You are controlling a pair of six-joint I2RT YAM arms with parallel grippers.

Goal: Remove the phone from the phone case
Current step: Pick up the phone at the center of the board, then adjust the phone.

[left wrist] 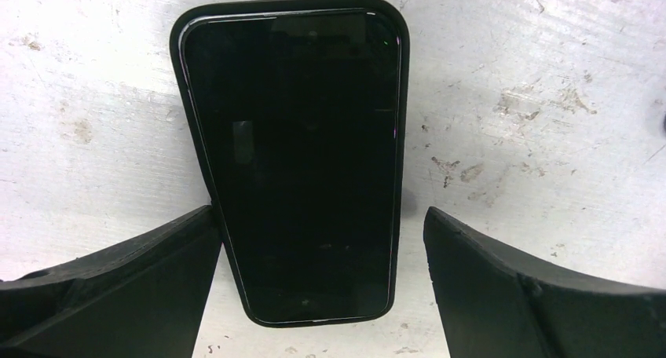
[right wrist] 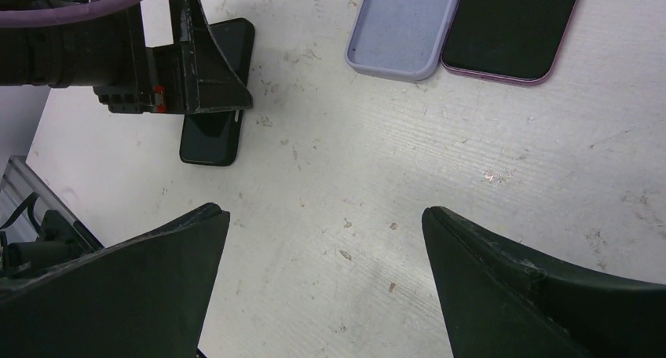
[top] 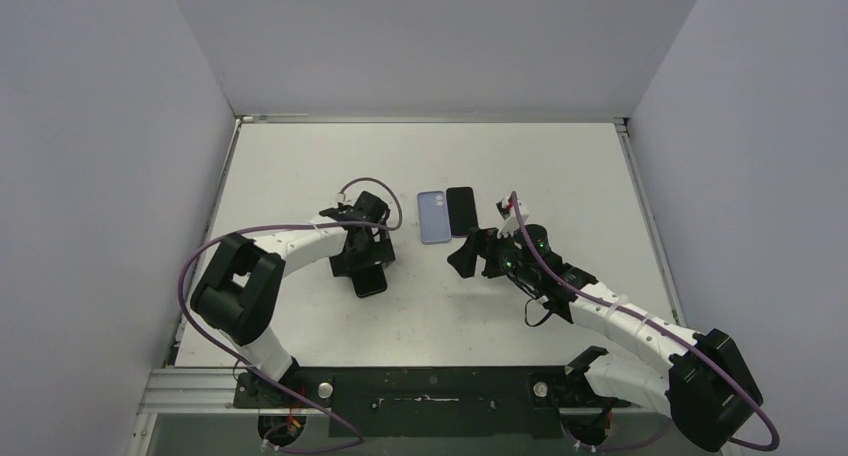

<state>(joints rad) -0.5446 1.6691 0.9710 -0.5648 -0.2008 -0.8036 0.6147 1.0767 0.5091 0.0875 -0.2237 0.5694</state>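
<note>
While left pincer (left wrist: 320, 217) gapes, cased phone (left wrist: 298, 154) lies beneath.

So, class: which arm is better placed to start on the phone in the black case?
Left. The left fingers, open, flank the cased phone directly below them. The right fingers, also open, hang over bare table, off to the side.

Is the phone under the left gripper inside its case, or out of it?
Inside. The rim of the black case surrounds the phone on every side.
</note>
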